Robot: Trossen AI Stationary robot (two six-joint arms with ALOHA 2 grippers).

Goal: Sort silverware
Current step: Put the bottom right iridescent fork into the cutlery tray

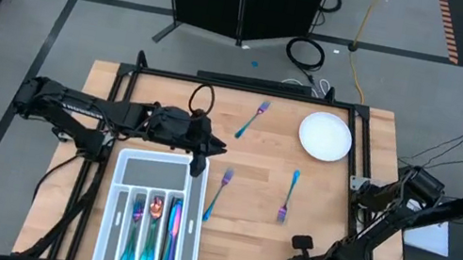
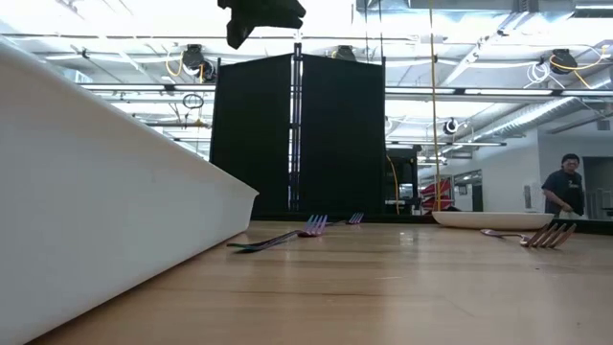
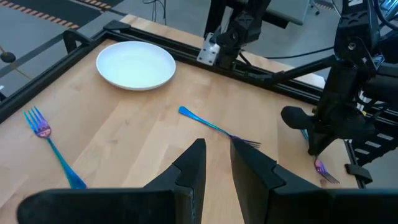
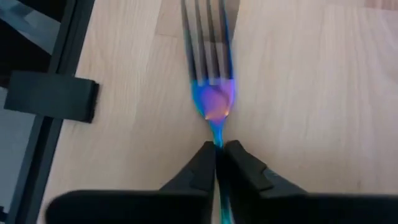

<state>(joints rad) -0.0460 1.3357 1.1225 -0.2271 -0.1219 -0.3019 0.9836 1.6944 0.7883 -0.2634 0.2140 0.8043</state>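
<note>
Right tool [image 4: 216,155] at five o'clock on the surface [image 1: 265,155] pinches a fork [image 4: 211,93] by its neck for lifting; left tool [image 3: 214,165] hovers narrowly spread above the tray [image 1: 124,169]

I see a wooden table [image 1: 254,163] with a round white plate [image 1: 324,135] near its far right corner and a white compartmented tray [image 1: 131,170] at the near left. Black folding screen [image 2: 297,134] beyond the far edge; a person [image 2: 563,187] stands in the room behind.
</note>
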